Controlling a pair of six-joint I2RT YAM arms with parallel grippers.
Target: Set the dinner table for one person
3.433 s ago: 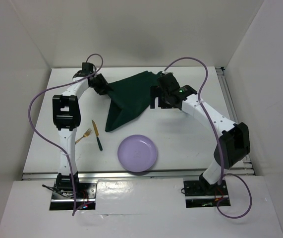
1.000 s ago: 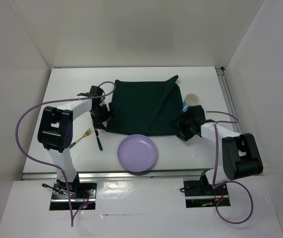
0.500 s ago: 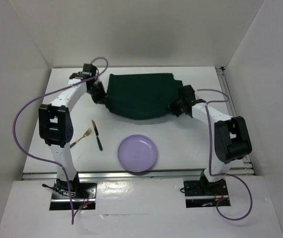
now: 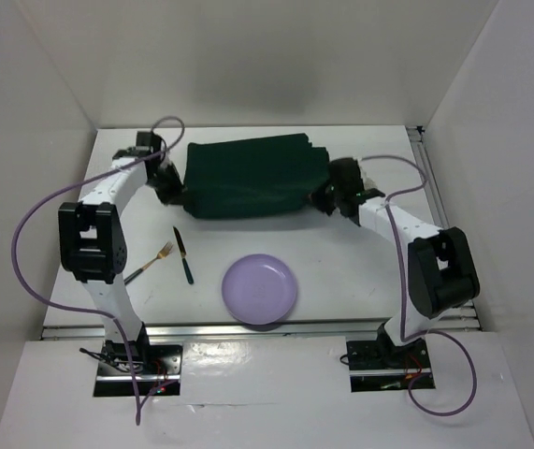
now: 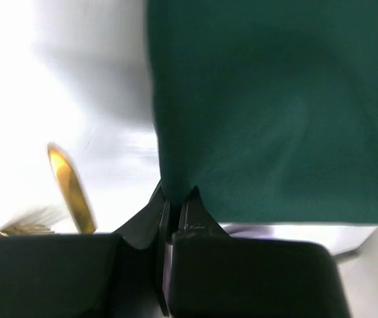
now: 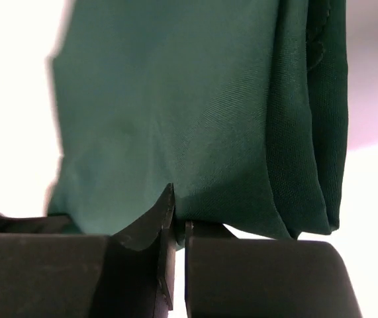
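Observation:
A dark green cloth mat (image 4: 248, 178) hangs stretched between both arms above the far part of the white dinner table (image 4: 360, 271). My left gripper (image 4: 166, 185) is shut on the mat's left corner (image 5: 175, 192). My right gripper (image 4: 327, 198) is shut on its right corner (image 6: 182, 212). In the right wrist view the mat (image 6: 195, 112) shows folds along its right side. A purple plate (image 4: 260, 289) sits near the front middle. A gold knife with a dark handle (image 4: 183, 254) and a gold fork (image 4: 152, 262) lie left of the plate; the knife blade (image 5: 69, 185) shows in the left wrist view.
White walls close in the table on the left, back and right. Metal rails (image 4: 435, 201) run along the table's right edge and front edge. Purple cables (image 4: 37, 210) loop off both arms.
Both grippers went from open to shut on the mat's corners within the last second. They have carried it back and to the left, lifted and stretched. The cup seen at the right earlier is hidden.

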